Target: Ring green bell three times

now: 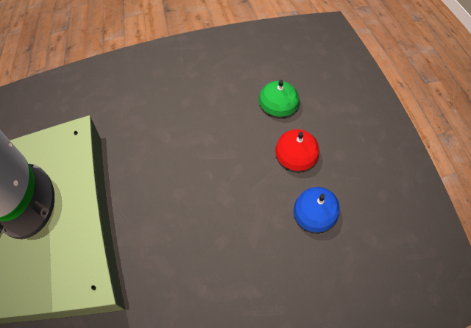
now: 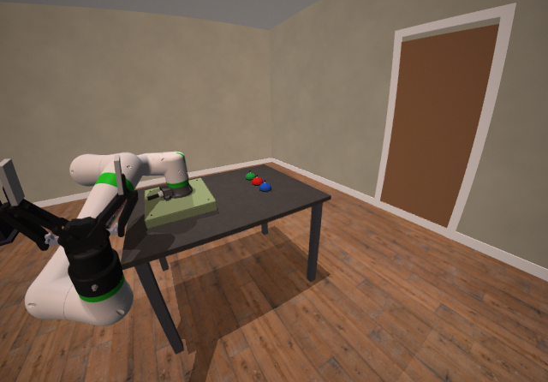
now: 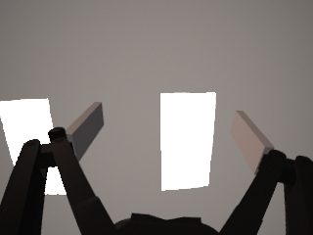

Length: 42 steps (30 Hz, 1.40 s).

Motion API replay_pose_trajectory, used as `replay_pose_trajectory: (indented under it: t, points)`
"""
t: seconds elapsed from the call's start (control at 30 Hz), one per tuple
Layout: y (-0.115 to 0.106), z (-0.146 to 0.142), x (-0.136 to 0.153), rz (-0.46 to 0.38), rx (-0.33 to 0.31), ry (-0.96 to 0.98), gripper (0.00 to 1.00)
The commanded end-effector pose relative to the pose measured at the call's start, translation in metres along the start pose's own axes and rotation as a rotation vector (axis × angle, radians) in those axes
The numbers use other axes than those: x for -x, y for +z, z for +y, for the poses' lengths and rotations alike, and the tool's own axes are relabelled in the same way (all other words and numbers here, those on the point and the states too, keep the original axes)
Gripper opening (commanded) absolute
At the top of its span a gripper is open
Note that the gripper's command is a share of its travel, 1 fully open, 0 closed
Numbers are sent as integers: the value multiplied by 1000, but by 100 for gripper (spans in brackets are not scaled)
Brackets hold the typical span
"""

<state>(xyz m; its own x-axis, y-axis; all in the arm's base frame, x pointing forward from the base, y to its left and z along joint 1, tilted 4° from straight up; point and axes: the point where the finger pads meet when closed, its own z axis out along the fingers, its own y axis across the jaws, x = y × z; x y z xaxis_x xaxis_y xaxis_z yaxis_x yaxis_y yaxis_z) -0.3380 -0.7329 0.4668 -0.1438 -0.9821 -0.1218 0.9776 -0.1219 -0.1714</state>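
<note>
The green bell (image 1: 279,98) sits on the dark table top at the far end of a row of three, its black button (image 1: 280,83) standing up. It also shows small in the exterior view (image 2: 250,176). The red bell (image 1: 296,149) is in the middle and the blue bell (image 1: 316,209) is nearest. My gripper (image 2: 63,178) is wide open and empty, pointing upward off the table's left end, far from the bells. In the wrist view the open fingers frame only the ceiling and two bright panels.
The arm's base (image 1: 23,203) stands on a pale green plate (image 1: 57,218) at the table's left side. The table edge runs to the right of the bells. A brown door (image 2: 437,121) is in the right wall.
</note>
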Motion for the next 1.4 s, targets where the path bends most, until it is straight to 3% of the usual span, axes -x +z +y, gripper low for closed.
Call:
replay_pose_trajectory:
  t: [0.0,0.6,0.77,0.9,1.0,1.1,1.13,1.17,1.23,1.33,1.37]
  points:
    - [0,0,0,0,0,0,100]
    - [1,0,0,0,0,1,100]
    - [11,16,-19,34,-18,47,100]
    - [33,59,-65,122,-61,164,100]
    - [46,99,-96,233,-109,308,100]
    - [51,110,-106,233,-109,308,100]
    - [61,144,-131,280,-128,366,100]
    - [61,157,-135,332,-147,429,100]
    - [69,179,-152,332,-147,429,100]
    - [72,226,-170,452,-187,567,100]
    - [76,239,-177,452,-187,567,100]
